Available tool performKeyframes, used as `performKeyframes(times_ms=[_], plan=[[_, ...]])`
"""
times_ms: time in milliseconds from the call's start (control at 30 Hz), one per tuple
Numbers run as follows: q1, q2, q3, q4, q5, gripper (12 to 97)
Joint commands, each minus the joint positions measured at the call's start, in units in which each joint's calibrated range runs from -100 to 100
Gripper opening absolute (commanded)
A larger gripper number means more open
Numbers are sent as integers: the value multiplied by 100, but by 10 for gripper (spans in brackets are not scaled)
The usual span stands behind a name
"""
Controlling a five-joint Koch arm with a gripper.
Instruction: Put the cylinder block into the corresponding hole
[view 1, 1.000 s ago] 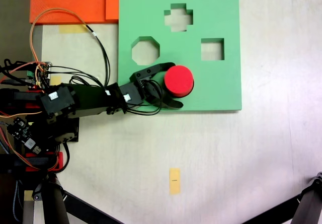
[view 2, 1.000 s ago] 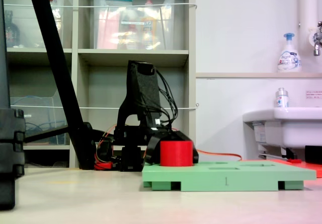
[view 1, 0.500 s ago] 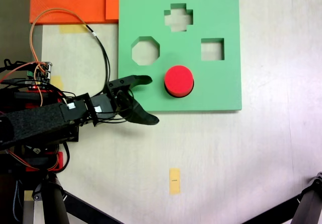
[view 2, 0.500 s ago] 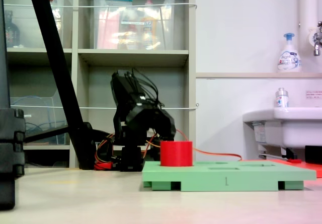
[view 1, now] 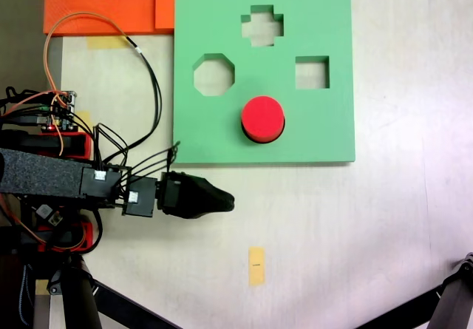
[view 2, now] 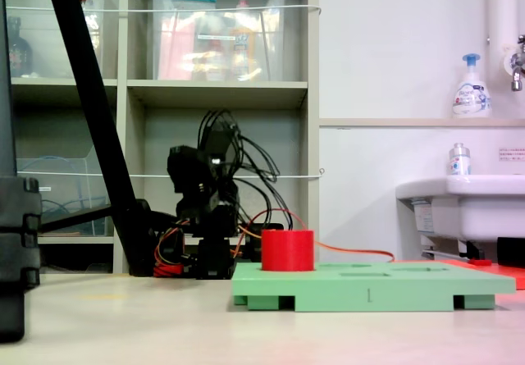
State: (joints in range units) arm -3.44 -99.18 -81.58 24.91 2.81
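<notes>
**Block sits in the round hole**

The cylinder block (view 1: pixel 263 118) stands upright in the corresponding hole (view 1: pixel 255 138) of the green board (view 1: pixel 325 18), most of it rising above the surface. The task looks done. The gripper (view 1: pixel 222 200) is off the board; I cannot tell if its jaws are apart. No writing is readable

We see two orange foam sheets (view 1: pixel 103 2) lying flat at the top left of a fixed view, their edges overlapping. A small yellow tape strip (view 1: pixel 256 265) sits on the pale table (view 1: pixel 355 233) near the bottom. In a fixed view, we find a grey shelving unit (view 2: pixel 221 94) holding clear plastic bins (view 2: pixel 217 41), a white sink (view 2: pixel 463 209) at right, and a blue-capped pump bottle (view 2: pixel 471 88) on the ledge above it.
</notes>
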Motion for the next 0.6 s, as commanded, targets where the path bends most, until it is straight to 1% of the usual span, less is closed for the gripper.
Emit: performKeyframes(times_ms=[0,67,133,233,300,567], plan=[[-20,-82,-277,614,-161,531],[44,-82,-925,874,-161,531],[234,-82,-1673,1240,-166,532],[552,-82,-1842,1365,-166,531],[606,-82,-1842,1317,-166,531],[679,-82,-1842,-1716,-176,531]])
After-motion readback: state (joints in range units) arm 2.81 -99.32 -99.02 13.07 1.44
